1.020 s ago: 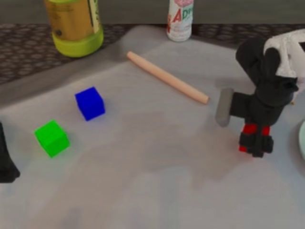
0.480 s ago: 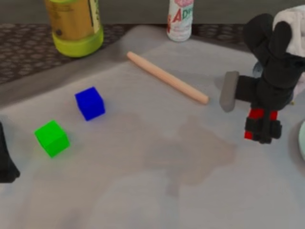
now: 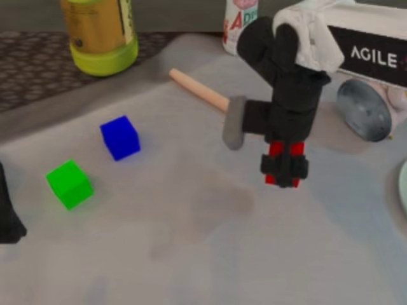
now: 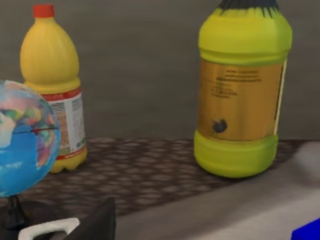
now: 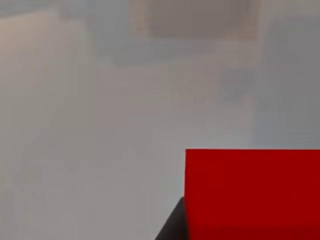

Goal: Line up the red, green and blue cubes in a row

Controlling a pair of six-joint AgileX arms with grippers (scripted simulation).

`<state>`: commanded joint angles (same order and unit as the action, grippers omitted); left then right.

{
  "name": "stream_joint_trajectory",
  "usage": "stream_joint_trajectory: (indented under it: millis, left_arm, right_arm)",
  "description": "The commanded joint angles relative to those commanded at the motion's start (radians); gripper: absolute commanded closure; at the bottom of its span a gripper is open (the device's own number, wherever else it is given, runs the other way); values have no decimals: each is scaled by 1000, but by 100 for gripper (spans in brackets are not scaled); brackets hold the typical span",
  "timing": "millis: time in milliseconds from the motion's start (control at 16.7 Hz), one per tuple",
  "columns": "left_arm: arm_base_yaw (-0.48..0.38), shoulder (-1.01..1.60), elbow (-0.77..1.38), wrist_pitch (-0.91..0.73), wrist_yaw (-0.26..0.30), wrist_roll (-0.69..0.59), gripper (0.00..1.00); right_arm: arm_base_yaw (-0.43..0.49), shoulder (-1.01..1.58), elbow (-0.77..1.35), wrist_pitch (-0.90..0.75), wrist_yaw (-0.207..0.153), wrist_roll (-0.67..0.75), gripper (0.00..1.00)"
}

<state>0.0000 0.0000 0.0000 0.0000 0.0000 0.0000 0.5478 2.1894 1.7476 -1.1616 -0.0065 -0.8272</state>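
The red cube [image 3: 284,150] hangs above the table, right of centre, clamped in my right gripper [image 3: 284,170]; only slivers of it show between the black fingers. It fills the corner of the right wrist view as a red cube [image 5: 252,192] over bare table. The blue cube [image 3: 119,137] rests on the left half of the table, and a corner of this blue cube [image 4: 307,231] shows in the left wrist view. The green cube [image 3: 69,183] lies nearer the front left, apart from it. My left arm [image 3: 7,216] stays parked at the left edge.
A wooden rod [image 3: 198,89] lies slanted behind the right arm. A yellow bottle [image 3: 102,32] and a white-and-red container [image 3: 238,25] stand at the back. A grey disc [image 3: 362,109] sits back right. The left wrist view shows a globe [image 4: 25,145] and two yellow bottles [image 4: 52,85].
My right arm has swung left across the table with the red cube, from the right edge to right of centre. The blue and green cubes have not moved.
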Motion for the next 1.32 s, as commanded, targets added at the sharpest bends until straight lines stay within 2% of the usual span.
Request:
stream_joint_trajectory:
  millis: [300, 540, 660, 1020, 1320]
  left_arm:
    - [0, 0, 0, 0, 0, 0, 0]
    - [0, 0, 0, 0, 0, 0, 0]
    - [0, 0, 0, 0, 0, 0, 0]
    - [0, 0, 0, 0, 0, 0, 0]
    - [0, 0, 0, 0, 0, 0, 0]
  right_arm:
    - [228, 191, 388, -160, -2, 116, 100]
    - [361, 289, 571, -246, -3, 189, 100]
    - [386, 305, 599, -260, -2, 203, 100]
    - [385, 301, 580, -241, -3, 202, 100]
    - [386, 307, 405, -60, -2, 206, 100]
